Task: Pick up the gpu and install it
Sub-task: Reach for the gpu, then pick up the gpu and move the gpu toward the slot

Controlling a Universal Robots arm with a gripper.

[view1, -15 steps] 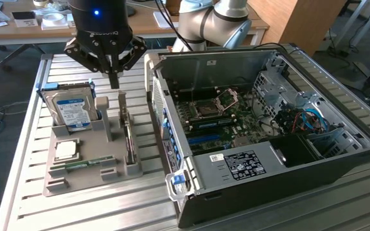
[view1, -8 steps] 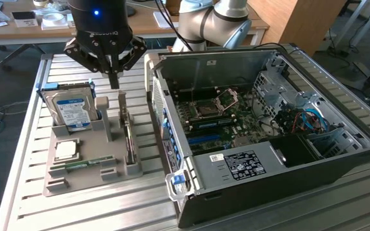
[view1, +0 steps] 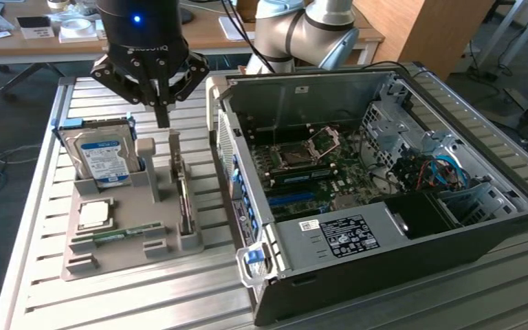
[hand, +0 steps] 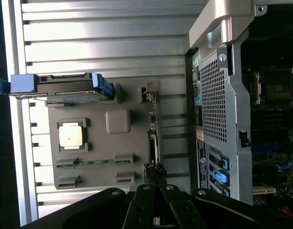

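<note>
the tool (view1: 162, 118) hangs pinched narrow, holding nothing, above the grey tray (view1: 126, 206) on the desk (view1: 35, 227). the gpu (view1: 183, 199) stands on edge in a tray slot below it, its long axis running alongside the computer case (view1: 356, 275).

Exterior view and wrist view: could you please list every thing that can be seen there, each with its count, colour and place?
gpu: one, brownish, standing on edge in the holder tray, on the side next to the case.
hard drive: one, blue-and-white label, upright in the tray.
processor chip: one, silver, flat in the tray.
memory stick: one, green, lying in a tray slot.
holder tray: one, grey, on the table.
computer case: one, black, open, at the exterior view's right.
table: one, silver, slatted, under tray and case.
robot arm: one, grey, behind the case.
pincer: one, black, shut, above the tray near one end of the gpu.
</note>
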